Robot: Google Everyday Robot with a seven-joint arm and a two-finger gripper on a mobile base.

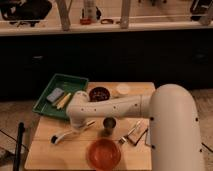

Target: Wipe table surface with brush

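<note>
The table surface (pixel 50 152) is a small, light tan wooden top in the lower middle of the camera view. The brush (pixel 64 135) is slim and white, and lies on the table at front left. Its head points toward the table's left edge and its handle runs up to the right. My gripper (pixel 76 128) hangs from the white arm's wrist (pixel 77 111) right over the middle of the brush handle, at or just above the tabletop. The wrist hides where the gripper meets the handle.
A green tray (pixel 46 107) overhangs the table's back left corner, holding a grey block (pixel 55 95) and a yellow stick (pixel 64 100). Also on the table are a dark bowl (pixel 99 94), a white lid (pixel 122 90), a metal cup (pixel 109 123), an orange bowl (pixel 104 152) and metal utensils (pixel 131 134).
</note>
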